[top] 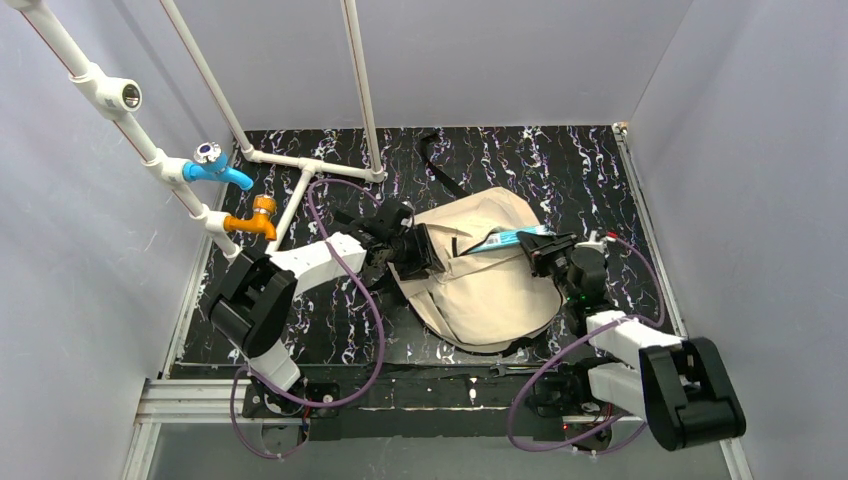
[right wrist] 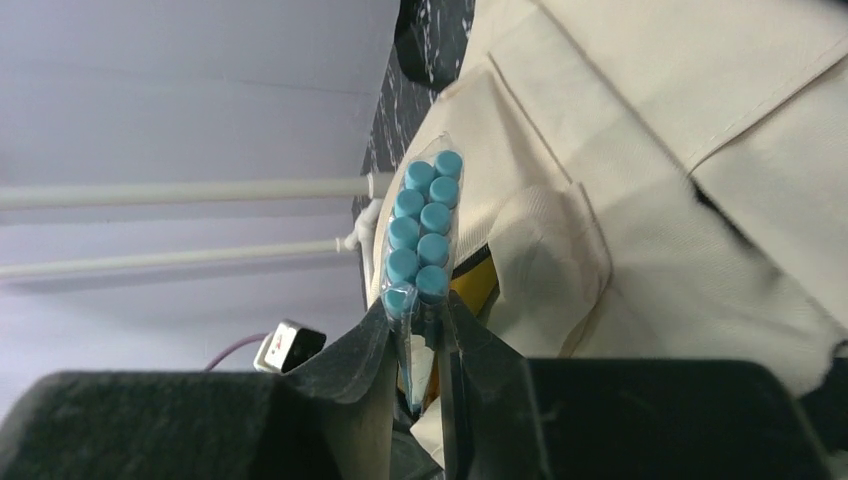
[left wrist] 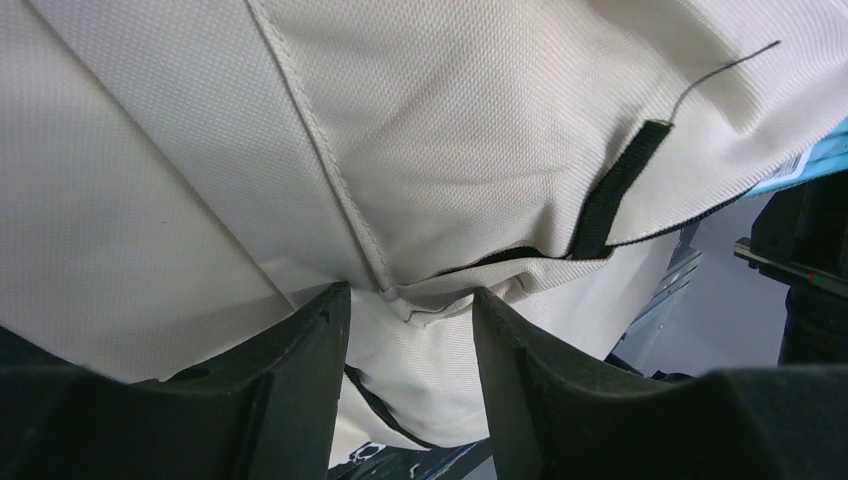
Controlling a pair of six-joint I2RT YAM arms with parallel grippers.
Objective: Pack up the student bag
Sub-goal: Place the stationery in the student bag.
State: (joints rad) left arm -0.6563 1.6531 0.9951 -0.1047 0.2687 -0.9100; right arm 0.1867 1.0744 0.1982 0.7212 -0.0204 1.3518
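Observation:
The beige student bag [top: 480,290] lies in the middle of the dark marbled table. My left gripper [top: 418,250] is at the bag's left edge, part open around a fold of its fabric. In the left wrist view the seam of the bag [left wrist: 420,150] sits bunched between my fingertips. My right gripper [top: 545,255] is at the bag's right side, shut on a clear pack of blue-capped markers [top: 505,238]. In the right wrist view the pack [right wrist: 425,225] points from my right gripper [right wrist: 418,310] toward the bag's opening [right wrist: 560,250], where something yellow [right wrist: 478,285] shows inside.
White pipes [top: 300,165] with a blue tap [top: 215,168] and an orange tap [top: 255,220] stand at the back left. A black strap [top: 440,165] trails behind the bag. Grey walls close in the table on three sides.

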